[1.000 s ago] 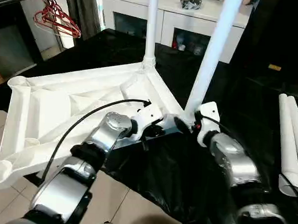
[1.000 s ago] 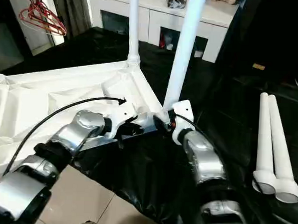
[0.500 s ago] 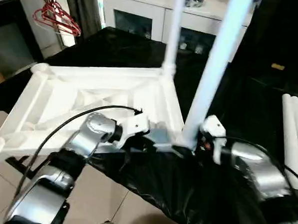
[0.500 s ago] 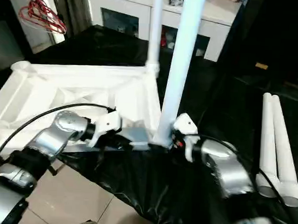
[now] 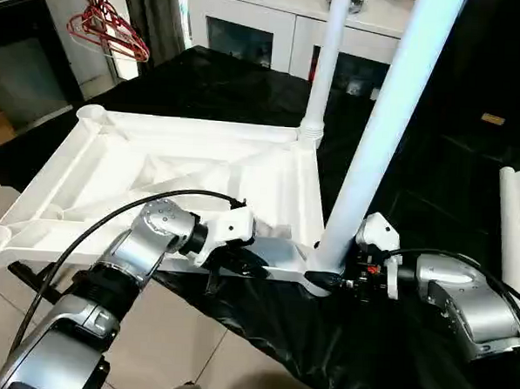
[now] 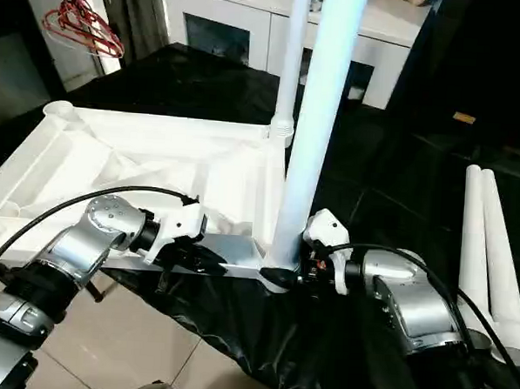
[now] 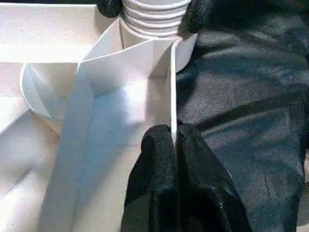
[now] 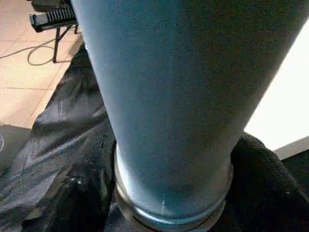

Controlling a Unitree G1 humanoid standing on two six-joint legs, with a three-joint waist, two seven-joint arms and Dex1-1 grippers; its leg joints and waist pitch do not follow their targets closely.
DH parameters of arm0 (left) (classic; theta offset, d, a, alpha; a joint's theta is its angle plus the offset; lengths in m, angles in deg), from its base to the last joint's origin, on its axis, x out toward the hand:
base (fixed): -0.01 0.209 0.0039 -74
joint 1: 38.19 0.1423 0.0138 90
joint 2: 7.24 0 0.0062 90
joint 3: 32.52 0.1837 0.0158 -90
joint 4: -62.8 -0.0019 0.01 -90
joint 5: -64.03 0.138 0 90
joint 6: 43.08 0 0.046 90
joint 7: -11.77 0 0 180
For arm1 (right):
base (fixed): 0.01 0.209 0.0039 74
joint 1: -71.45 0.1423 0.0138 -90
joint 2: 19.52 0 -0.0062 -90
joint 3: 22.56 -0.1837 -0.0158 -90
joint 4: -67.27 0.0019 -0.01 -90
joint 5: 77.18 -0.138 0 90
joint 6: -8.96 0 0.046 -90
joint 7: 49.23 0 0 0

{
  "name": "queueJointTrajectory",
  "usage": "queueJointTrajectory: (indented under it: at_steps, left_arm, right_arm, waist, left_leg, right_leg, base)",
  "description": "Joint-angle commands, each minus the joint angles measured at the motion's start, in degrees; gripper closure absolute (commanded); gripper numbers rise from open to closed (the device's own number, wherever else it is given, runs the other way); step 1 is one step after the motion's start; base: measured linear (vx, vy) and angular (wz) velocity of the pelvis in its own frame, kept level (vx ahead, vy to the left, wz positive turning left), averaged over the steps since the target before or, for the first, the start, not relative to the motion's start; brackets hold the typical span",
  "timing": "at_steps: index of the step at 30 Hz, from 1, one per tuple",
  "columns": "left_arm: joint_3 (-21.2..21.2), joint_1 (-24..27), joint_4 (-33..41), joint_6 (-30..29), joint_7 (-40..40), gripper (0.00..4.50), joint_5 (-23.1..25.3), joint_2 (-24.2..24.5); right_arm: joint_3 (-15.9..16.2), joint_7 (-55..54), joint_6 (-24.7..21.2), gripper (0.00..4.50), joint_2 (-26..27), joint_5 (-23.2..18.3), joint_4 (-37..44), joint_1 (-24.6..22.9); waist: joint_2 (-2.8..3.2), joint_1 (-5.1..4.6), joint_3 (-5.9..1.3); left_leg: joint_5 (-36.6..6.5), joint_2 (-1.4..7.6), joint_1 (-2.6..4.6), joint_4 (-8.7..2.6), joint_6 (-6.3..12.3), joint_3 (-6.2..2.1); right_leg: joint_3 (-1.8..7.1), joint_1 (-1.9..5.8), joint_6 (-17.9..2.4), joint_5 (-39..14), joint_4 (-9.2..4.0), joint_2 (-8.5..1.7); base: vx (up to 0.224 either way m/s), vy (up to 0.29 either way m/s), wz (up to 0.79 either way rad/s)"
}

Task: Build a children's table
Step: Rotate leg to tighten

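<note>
The children's table top (image 5: 174, 168) lies upside down on a black sheet (image 5: 248, 89), ribbed underside up, one end jutting past the sheet's edge over the tiled floor (image 5: 200, 348). Two legs stand in its corner sockets: the far leg (image 5: 326, 67) rises upright from the far corner, and the near leg (image 5: 390, 123) leans a little away from upright at the near corner. Two more legs (image 5: 518, 225) lie side by side on the sheet well off to the robot's right, flared ends toward the camera. The left gripper (image 7: 174, 154) is pinched closed on the thin rim of the table top just beside the near corner socket — the wrist view shows the rim edge caught between the two black fingers (image 7: 157, 164). The right gripper (image 5: 343, 277) sits at the foot of the near leg, its fingers (image 8: 77, 203) standing on either side of the leg's ringed base; whether they press it I cannot tell. Behind the sheet stands a white cabinet (image 5: 251, 28) with glass doors, and red hangers (image 5: 107, 25) hang on a rail at the left.
</note>
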Motion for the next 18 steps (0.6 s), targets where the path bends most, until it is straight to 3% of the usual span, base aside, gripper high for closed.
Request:
queueJointTrajectory:
  at_steps: [1,6,8,11,13,16,18]
  left_arm:
    - [-0.3,-0.8,1.1,-0.1,-2.0,4.50,-0.6,-1.4]
    - [-2.1,-3.4,-3.7,0.1,-10.0,4.50,0.6,-4.1]
    - [-4.0,-7.6,-10.1,-1.5,-20.6,4.50,2.1,-7.6]
    - [-5.9,-11.6,-15.7,-2.0,-30.7,4.50,2.6,-11.2]
    - [-6.4,-12.6,-16.9,-2.4,-32.5,4.50,2.4,-12.1]
    - [-7.0,-14.7,-19.8,-1.9,-37.0,4.50,2.6,-14.6]
    - [-6.6,-15.4,-20.8,-0.2,-37.3,4.50,2.9,-15.8]
  right_arm:
    - [2.1,0.6,0.2,1.73,1.1,-0.5,1.9,-0.5]
    - [0.9,-5.7,2.3,1.78,4.7,1.1,-1.1,-0.3]
    - [-0.8,-19.7,2.9,1.79,9.8,5.8,-8.5,2.4]
    - [-3.8,-32.4,2.0,1.81,14.8,7.3,-14.9,5.6]
    - [-4.8,-35.1,1.3,1.81,16.1,7.1,-16.1,6.4]
    - [-7.1,-43.1,1.7,1.81,19.1,7.7,-18.5,8.2]
    - [-7.9,-44.0,2.3,1.11,20.3,7.1,-18.8,8.4]
  waist:
    - [-0.70,-0.18,-4.02]
    - [-0.84,-0.30,-3.82]
    - [-0.90,-0.58,-3.64]
    - [-0.99,-1.00,-3.62]
    - [-0.92,-1.15,-3.76]
    - [-0.92,-1.11,-4.07]
    - [-0.86,-0.93,-4.36]
  left_leg:
    - [-11.4,2.70,0.93,-3.93,2.89,-0.86]
    - [-13.0,2.36,1.13,-4.01,1.69,-0.85]
    - [-13.7,2.12,1.08,-4.12,0.94,-0.90]
    - [-14.7,1.98,1.28,-4.30,-0.44,-1.17]
    - [-14.7,2.01,1.38,-4.26,-0.46,-1.19]
    - [-11.9,2.00,1.10,-4.08,0.66,-1.00]
    - [-9.4,1.92,0.91,-3.84,1.47,-0.97]
  right_leg:
    - [2.72,2.63,-11.8,-13.2,-4.29,-4.42]
    - [2.71,2.45,-10.6,-17.7,-4.95,-4.51]
    - [2.60,2.28,-9.6,-20.5,-5.20,-4.46]
    - [2.49,2.31,-8.1,-24.2,-5.73,-4.61]
    - [2.52,2.27,-8.3,-23.5,-5.68,-4.62]
    - [2.74,2.53,-9.5,-16.9,-5.08,-4.42]
    - [2.67,2.86,-10.4,-12.1,-4.52,-4.45]
  base:
    - [0.000,0.000,0.00]
    - [0.000,0.000,0.00]
    - [0.000,0.000,0.00]
    - [0.000,0.000,0.00]
    - [0.000,0.000,0.00]
    - [0.000,0.000,0.00]
    - [0.000,0.000,0.00]
